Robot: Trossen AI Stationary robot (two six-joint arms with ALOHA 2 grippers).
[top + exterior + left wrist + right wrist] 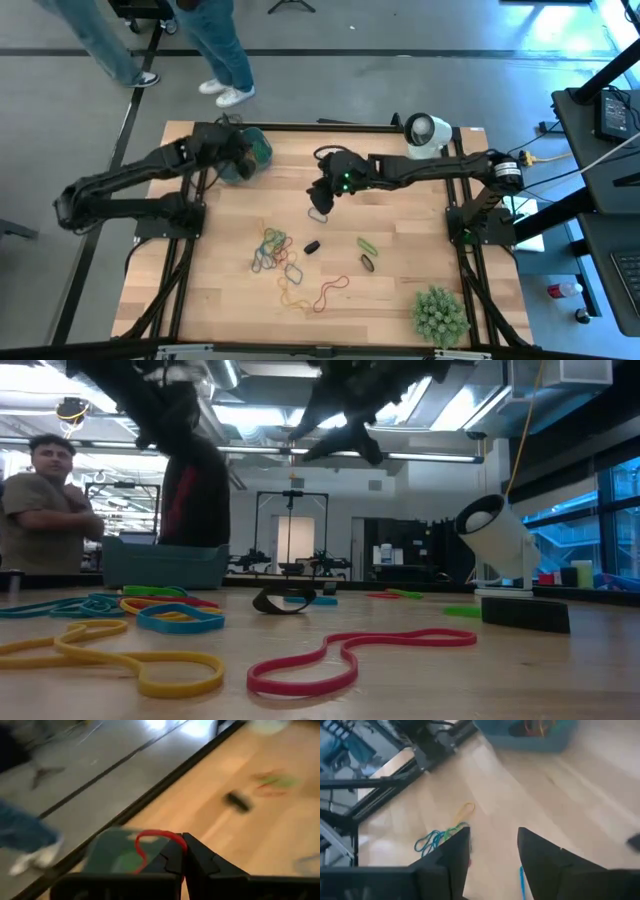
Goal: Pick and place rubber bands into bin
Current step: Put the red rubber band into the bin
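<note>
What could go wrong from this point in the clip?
The left gripper is shut on a red rubber band above the bin; the floppy loop may snag a finger or drop outside the low wall. The right gripper, open above the bare table, may catch several tangled bands at once.

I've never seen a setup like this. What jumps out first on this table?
Probably the tangle of coloured rubber bands scattered mid-table on the wood. Then the two dark arms: the left gripper is shut on a red rubber band over the teal bin at the table's far left corner, while the right gripper hangs open above the table's middle. A spiky green plant ball sits at the near right corner.
</note>
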